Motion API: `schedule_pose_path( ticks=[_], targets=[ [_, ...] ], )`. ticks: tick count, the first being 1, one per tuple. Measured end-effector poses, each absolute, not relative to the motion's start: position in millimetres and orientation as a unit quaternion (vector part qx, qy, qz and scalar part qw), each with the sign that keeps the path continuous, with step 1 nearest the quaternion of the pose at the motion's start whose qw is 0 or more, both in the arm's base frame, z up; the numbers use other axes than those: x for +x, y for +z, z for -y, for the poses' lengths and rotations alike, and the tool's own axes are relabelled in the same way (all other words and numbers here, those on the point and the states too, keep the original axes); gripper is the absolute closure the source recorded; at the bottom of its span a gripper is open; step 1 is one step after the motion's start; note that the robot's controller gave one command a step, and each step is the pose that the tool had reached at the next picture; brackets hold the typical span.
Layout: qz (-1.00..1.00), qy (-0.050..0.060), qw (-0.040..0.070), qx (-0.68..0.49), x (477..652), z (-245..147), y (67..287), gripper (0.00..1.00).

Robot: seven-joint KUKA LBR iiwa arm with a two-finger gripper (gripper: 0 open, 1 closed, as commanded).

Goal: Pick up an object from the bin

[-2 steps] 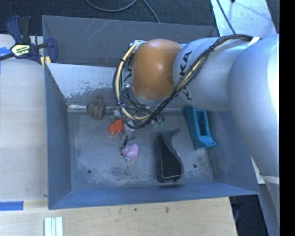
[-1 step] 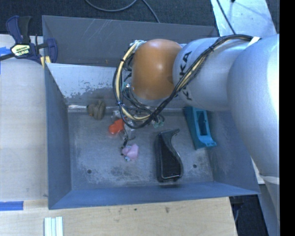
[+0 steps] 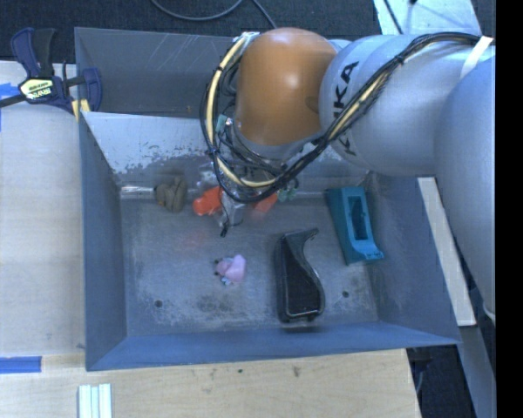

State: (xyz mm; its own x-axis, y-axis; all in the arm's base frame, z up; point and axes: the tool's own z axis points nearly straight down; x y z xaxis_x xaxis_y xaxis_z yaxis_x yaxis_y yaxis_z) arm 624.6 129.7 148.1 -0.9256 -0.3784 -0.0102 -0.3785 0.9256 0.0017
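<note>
Grey bin (image 3: 101, 251): hand (image 3: 227, 222) low, orange piece (image 3: 207, 201) just beside; its opening can't be told. Likely approach step; next needs centring, then closing.

End effector (image 3: 227, 225): mostly covered by the orange wrist cover (image 3: 279, 85) and cable loops (image 3: 220, 120); a dark tip shows below them.
Orange thing (image 3: 207, 202), back of bin: partly under the cables, kind unclear.
Olive lump (image 3: 169, 194) beside it: form indistinct.
Pink scrap (image 3: 232, 270), mid-floor: too small to identify.
Arm (image 3: 418, 103): cut off at the right edge.
</note>
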Motion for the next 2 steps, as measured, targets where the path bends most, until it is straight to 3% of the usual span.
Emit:
schedule_pose_path(
  ticks=[1, 2],
  targets=[
    [-0.981, 0.002, 0.005, -0.193, 624.5, -130, 148, 1.0],
    [-0.979, 0.002, 0.004, -0.204, 623.8, -129, 210, 1.0]
  ],
)
